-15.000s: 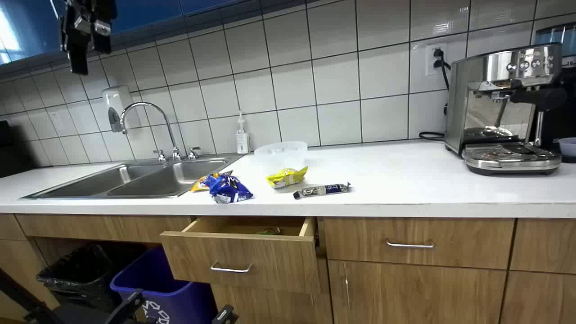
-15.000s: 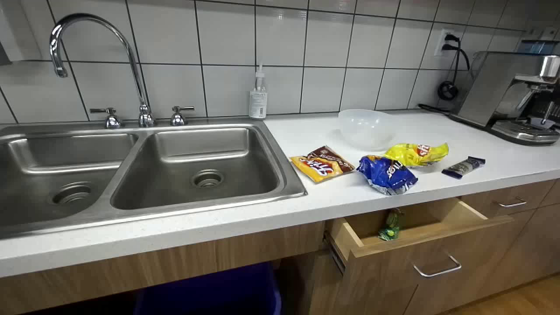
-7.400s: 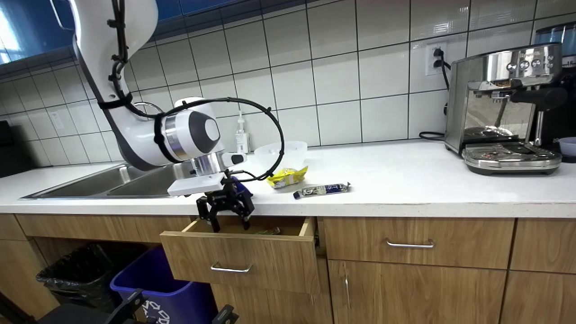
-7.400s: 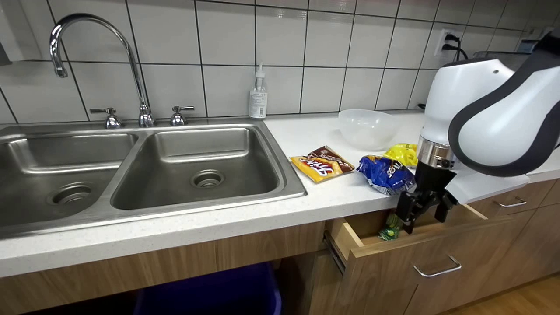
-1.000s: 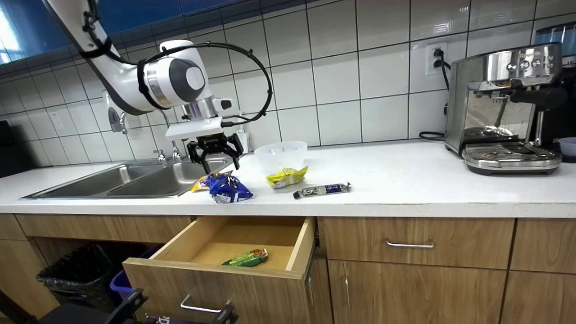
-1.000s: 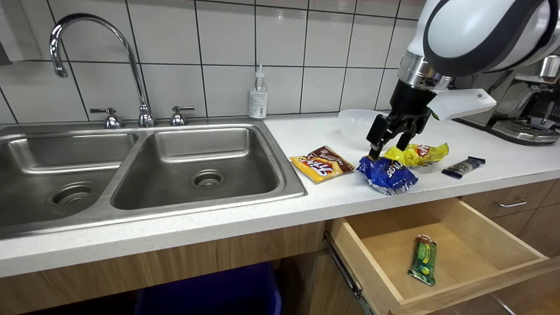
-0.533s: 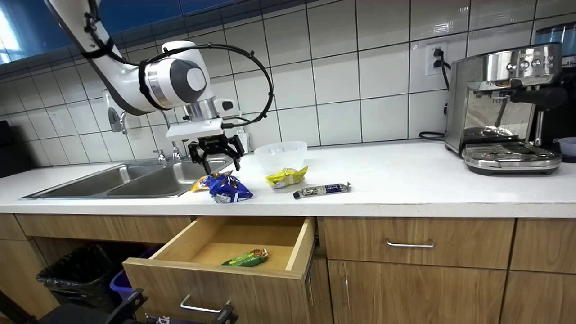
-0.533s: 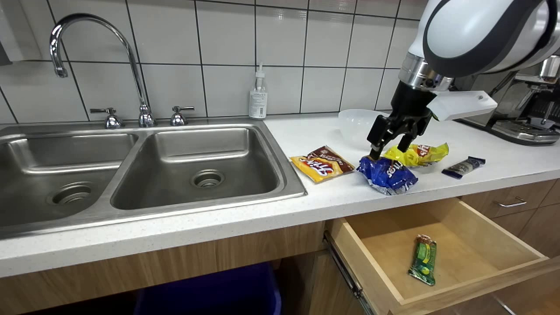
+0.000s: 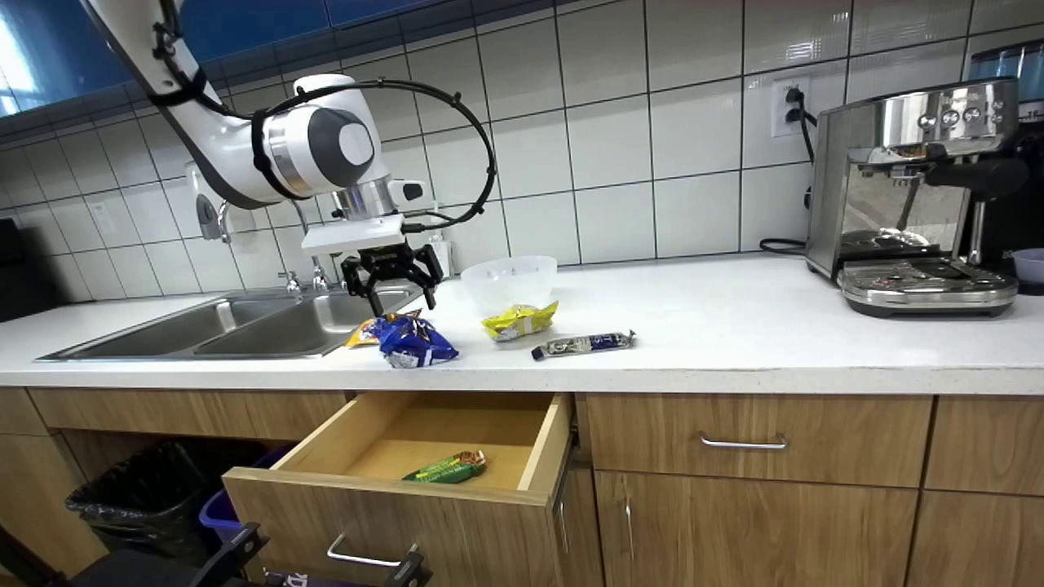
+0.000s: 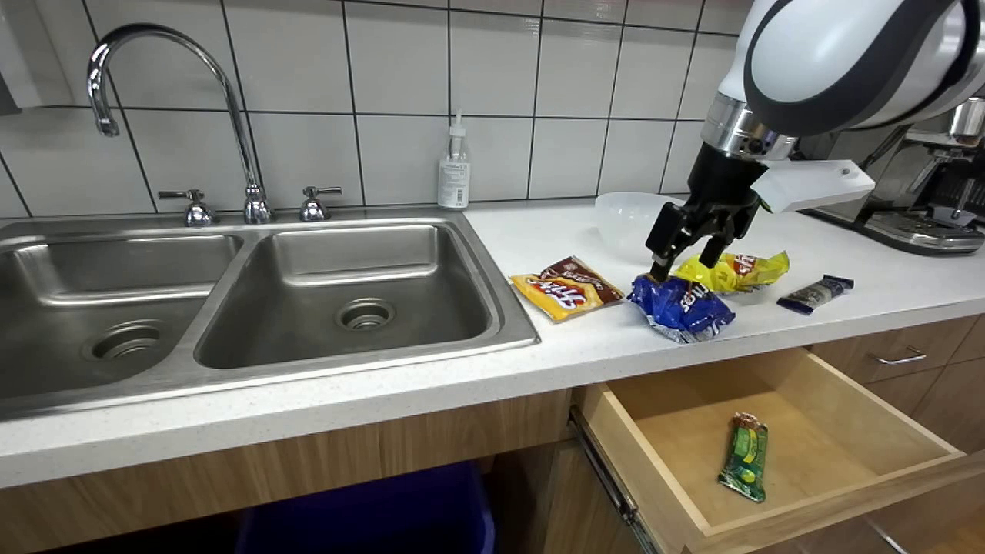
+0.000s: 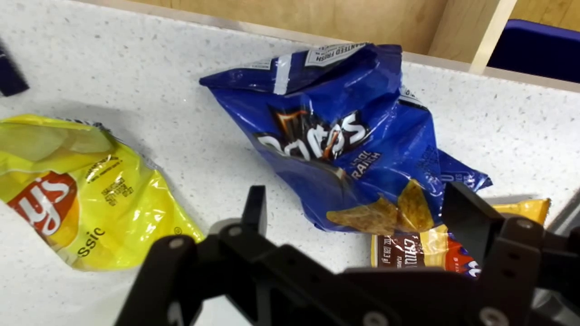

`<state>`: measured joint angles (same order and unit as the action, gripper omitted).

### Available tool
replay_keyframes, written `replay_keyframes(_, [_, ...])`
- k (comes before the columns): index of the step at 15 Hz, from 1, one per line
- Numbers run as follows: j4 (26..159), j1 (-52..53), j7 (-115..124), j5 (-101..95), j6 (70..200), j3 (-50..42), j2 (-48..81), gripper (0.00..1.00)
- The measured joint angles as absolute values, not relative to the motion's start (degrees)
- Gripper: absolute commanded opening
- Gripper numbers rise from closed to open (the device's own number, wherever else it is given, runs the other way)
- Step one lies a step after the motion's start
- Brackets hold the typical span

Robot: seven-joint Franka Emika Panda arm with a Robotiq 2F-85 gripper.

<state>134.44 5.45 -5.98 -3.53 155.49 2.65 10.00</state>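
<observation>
My gripper (image 11: 355,203) is open and empty, fingers pointing down. It hovers over the blue chip bag (image 11: 326,136), which lies on the counter near its front edge; in both exterior views the gripper (image 9: 403,305) (image 10: 683,266) is just above the bag. I cannot tell whether a fingertip touches it. An orange and brown packet (image 10: 565,288) lies beside the blue bag, partly under it in the wrist view (image 11: 403,249). A yellow chip bag (image 11: 113,203) lies to the other side. A dark-wrapped bar (image 9: 583,346) lies farther along the counter.
The drawer (image 10: 831,438) below stands pulled out, with a green-wrapped bar (image 10: 745,458) inside. A translucent bowl (image 9: 510,277) stands behind the bags. The sink (image 10: 492,331), a pump bottle (image 10: 454,173) and a coffee machine (image 9: 913,196) flank the area. Bins (image 9: 147,489) stand below.
The arm came into view and lowered to the drawer, which is now pulled out farther. The gripper then rose to above the blue bag. In the last half second nothing visibly moved.
</observation>
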Motion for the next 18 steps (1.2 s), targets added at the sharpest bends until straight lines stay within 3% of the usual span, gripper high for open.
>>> replay_keyframes(18, [134.19, 4.63, -8.48, 1.19, 158.59, 3.35, 10.17, 1.00])
